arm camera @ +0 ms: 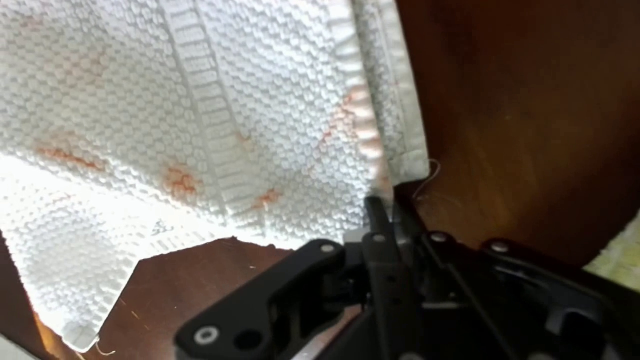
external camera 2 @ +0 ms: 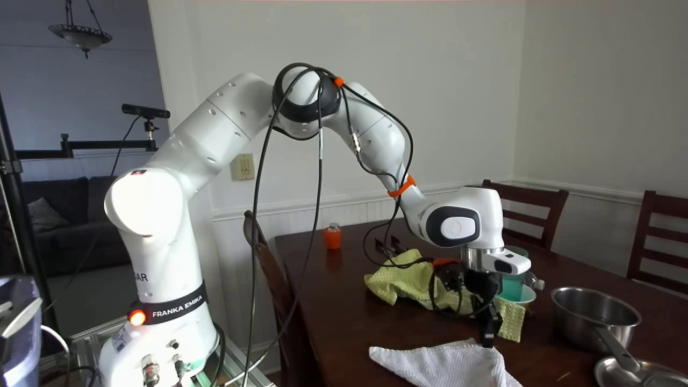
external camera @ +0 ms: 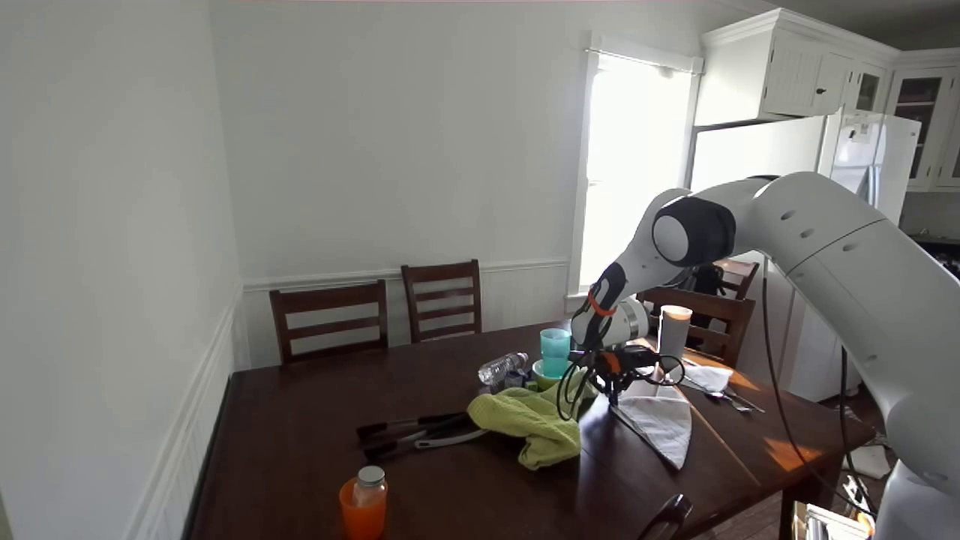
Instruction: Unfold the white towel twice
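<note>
The white towel [external camera: 664, 429] lies folded on the dark table and also shows in an exterior view [external camera 2: 443, 365]. In the wrist view the towel [arm camera: 280, 120] has ribbed bands and reddish stains. Another layer's edge shows beneath its top edge, and one corner points to the lower left. My gripper [arm camera: 392, 210] is shut on the top layer's edge near a corner, with the fabric between its fingertips. In both exterior views the gripper [external camera: 613, 397] [external camera 2: 488, 338] points down at the towel's edge, low over the table. The towel's underside is hidden.
A yellow-green cloth [external camera: 532, 424] lies beside the gripper, with dark-handled utensils [external camera: 420, 435] near it. Teal cups [external camera: 555, 352] and a plastic bottle [external camera: 502, 367] are behind. A steel pot [external camera 2: 594, 317] and lid [external camera 2: 639, 373] are close by. An orange cup [external camera: 364, 510] holds a jar.
</note>
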Action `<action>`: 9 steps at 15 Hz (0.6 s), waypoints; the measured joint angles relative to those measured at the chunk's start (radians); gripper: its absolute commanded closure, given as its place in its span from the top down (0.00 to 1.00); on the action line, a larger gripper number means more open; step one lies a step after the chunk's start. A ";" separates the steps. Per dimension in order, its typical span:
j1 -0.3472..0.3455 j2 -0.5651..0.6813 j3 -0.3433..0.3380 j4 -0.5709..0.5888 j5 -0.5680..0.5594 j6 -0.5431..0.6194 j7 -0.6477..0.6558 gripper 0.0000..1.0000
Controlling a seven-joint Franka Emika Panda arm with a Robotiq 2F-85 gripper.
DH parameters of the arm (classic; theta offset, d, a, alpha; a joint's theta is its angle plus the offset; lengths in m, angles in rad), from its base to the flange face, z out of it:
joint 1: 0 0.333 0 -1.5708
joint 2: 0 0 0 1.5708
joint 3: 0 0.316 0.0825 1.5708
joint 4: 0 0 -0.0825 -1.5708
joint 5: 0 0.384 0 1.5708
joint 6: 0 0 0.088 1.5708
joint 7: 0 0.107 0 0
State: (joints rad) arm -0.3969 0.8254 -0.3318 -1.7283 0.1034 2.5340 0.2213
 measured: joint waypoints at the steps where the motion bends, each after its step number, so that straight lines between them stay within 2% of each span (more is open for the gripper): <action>1: 0.001 0.000 -0.001 0.001 -0.001 -0.003 0.000 0.01; 9: -0.001 -0.005 -0.020 0.004 -0.004 -0.010 -0.014 0.01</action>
State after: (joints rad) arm -0.3974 0.8204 -0.3519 -1.7246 0.0998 2.5243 0.2078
